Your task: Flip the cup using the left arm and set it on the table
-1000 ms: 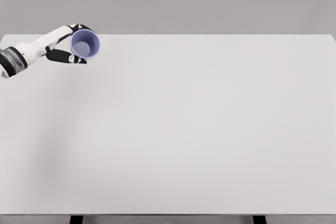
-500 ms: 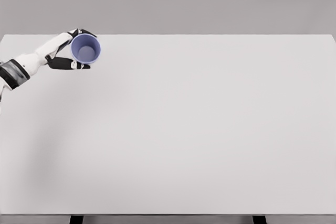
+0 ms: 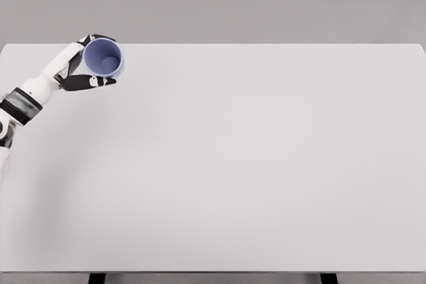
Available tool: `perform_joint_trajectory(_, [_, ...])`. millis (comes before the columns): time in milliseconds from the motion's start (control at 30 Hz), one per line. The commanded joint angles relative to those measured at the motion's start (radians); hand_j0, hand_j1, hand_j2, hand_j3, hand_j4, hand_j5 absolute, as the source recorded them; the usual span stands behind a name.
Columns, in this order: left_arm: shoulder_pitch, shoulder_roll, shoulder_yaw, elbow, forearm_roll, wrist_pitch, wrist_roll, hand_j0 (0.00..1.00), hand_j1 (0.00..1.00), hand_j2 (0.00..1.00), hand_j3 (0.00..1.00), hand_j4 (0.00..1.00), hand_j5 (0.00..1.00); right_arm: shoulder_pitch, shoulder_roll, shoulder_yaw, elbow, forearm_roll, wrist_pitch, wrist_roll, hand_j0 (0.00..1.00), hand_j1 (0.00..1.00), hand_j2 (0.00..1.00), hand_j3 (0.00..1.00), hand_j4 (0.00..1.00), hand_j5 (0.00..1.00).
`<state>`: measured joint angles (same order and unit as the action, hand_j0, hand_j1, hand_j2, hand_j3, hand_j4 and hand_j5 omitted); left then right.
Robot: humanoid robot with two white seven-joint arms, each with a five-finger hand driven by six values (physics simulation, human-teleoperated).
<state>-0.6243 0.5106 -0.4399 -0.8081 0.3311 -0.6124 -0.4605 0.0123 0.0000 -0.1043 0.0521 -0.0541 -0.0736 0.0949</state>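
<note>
One arm was in view, the left, entering from the lower left edge of the head view and reaching up and away across the white table [image 3: 253,164]. Nearest the camera, the table's front edge ran along the bottom of the picture, with two dark supports showing beneath it. The table surface beyond was plain white and extended to a straight far edge against a grey backdrop.

The white forearm, with a dark band near the wrist, angled toward the far left corner of the table. At its end, the left hand [image 3: 78,71] was closed around the cup [image 3: 104,57]. The cup was blue-violet and lay in the hand's grasp at the hand's right side, its open mouth turned toward the camera so that the interior and bottom were visible. Dark fingers [image 3: 93,82] showed just below the cup's rim, and further dark fingertips wrapped over its upper left edge. The cup sat near the table's far edge; whether it touched the table surface could not be determined.
</note>
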Motion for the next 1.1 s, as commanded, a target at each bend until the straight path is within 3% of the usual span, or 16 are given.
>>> perform_joint_trajectory(0, [0.000, -0.001, -0.007, 0.001, 0.051, 0.002, 0.002, 0.57, 0.57, 0.57, 0.57, 0.57, 0.57, 0.000, 0.000, 0.000, 0.000, 0.000, 0.000, 0.000, 1.00, 1.00, 1.00, 1.00, 1.00, 1.00])
perform_joint_trajectory(200, [0.017, 0.000, -0.048, -0.002, 0.190, 0.046, 0.002, 0.58, 0.58, 0.58, 0.58, 0.58, 0.58, 0.000, 0.000, 0.000, 0.000, 0.000, 0.000, 0.000, 1.00, 1.00, 1.00, 1.00, 1.00, 1.00])
perform_joint_trajectory(300, [0.023, 0.003, -0.065, -0.013, 0.215, 0.102, 0.000, 0.58, 0.58, 0.58, 0.58, 0.58, 0.58, 0.000, 0.000, 0.000, 0.000, 0.000, 0.000, 0.000, 1.00, 1.00, 1.00, 1.00, 1.00, 1.00])
perform_joint_trajectory(600, [0.032, 0.003, -0.065, -0.029, 0.384, 0.243, 0.000, 0.58, 0.58, 0.58, 0.58, 0.58, 0.58, 0.000, 0.000, 0.000, 0.000, 0.000, 0.000, 0.000, 1.00, 1.00, 1.00, 1.00, 1.00, 1.00])
perform_joint_trajectory(767, [0.035, 0.008, -0.086, -0.029, 0.391, 0.326, -0.001, 0.58, 0.58, 0.58, 0.58, 0.58, 0.58, 0.000, 0.000, 0.000, 0.000, -0.001, 0.000, 0.000, 1.00, 1.00, 1.00, 1.00, 1.00, 1.00])
perform_joint_trajectory(1067, [0.031, 0.009, -0.088, -0.029, 0.516, 0.462, -0.006, 0.59, 0.59, 0.59, 0.59, 0.59, 0.59, 0.000, 0.000, 0.000, 0.000, 0.000, 0.000, 0.000, 1.00, 1.00, 1.00, 1.00, 1.00, 1.00])
